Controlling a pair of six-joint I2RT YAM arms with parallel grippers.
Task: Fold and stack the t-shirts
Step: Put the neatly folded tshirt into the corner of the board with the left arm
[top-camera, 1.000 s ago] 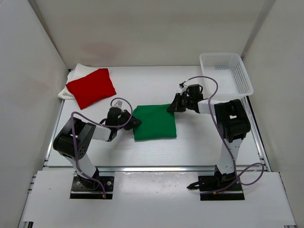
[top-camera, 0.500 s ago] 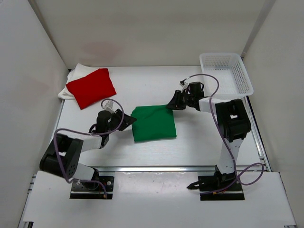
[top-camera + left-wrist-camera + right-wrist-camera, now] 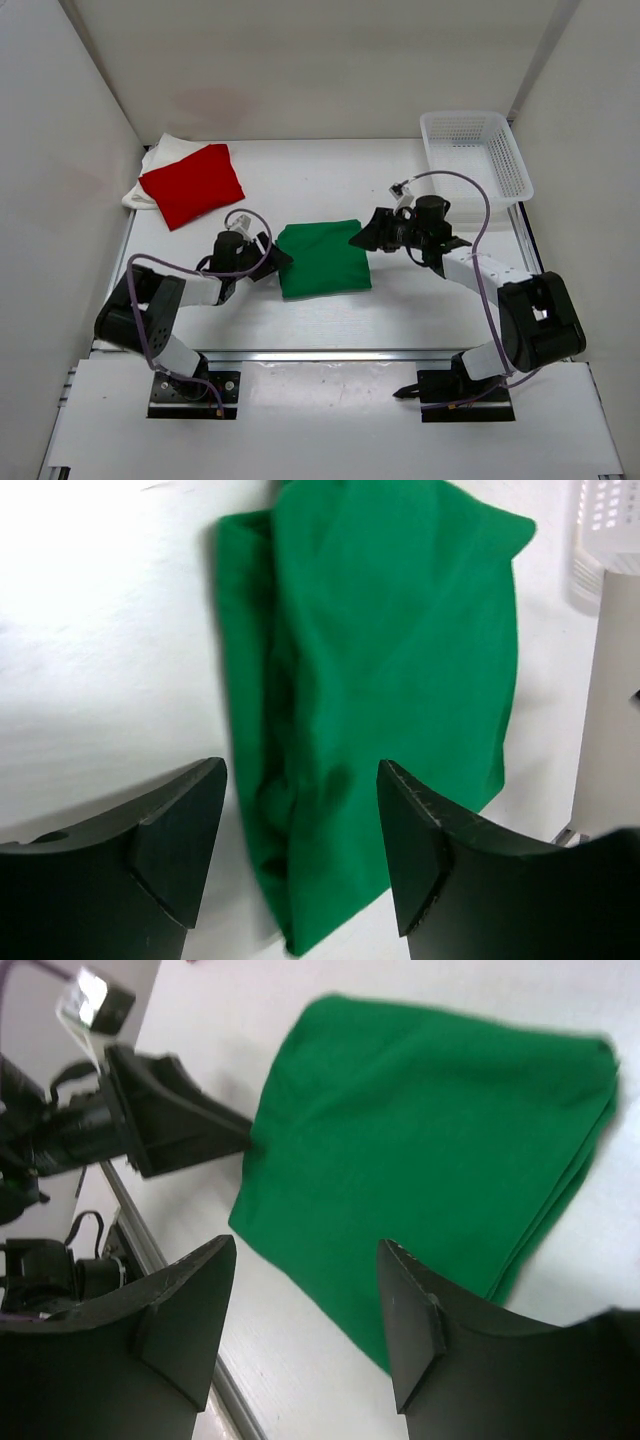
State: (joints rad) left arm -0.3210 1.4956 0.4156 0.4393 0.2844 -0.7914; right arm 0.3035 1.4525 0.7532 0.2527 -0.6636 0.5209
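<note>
From above, my left gripper (image 3: 273,262) lies low at the left edge of the green t-shirt (image 3: 323,258). My right gripper (image 3: 362,237) sits at its far right corner. Both are released, with the jaws spread and no cloth in them. The green t-shirt is folded into a rough square in the middle of the table (image 3: 330,180). There is bare surface on its far side and a strip along its near side. The red t-shirt (image 3: 192,184) is folded on top of the white t-shirt (image 3: 158,152) in the far left corner, well apart from the green one, with open table between. The basket (image 3: 478,150) stands in the far right corner.

Through my left wrist camera, my two fingers stand wide apart with only table and cloth showing between them. The shirt's near edge shows as several stacked layers, slightly uneven, and its far corner sticks out in a point.

Through my right wrist camera, my fingers are parted the same way. The green cloth lies flat beyond them, its layered edge running along the right. My other gripper's tips rest just beside the shirt's opposite edge, and bare table lies below that.
</note>
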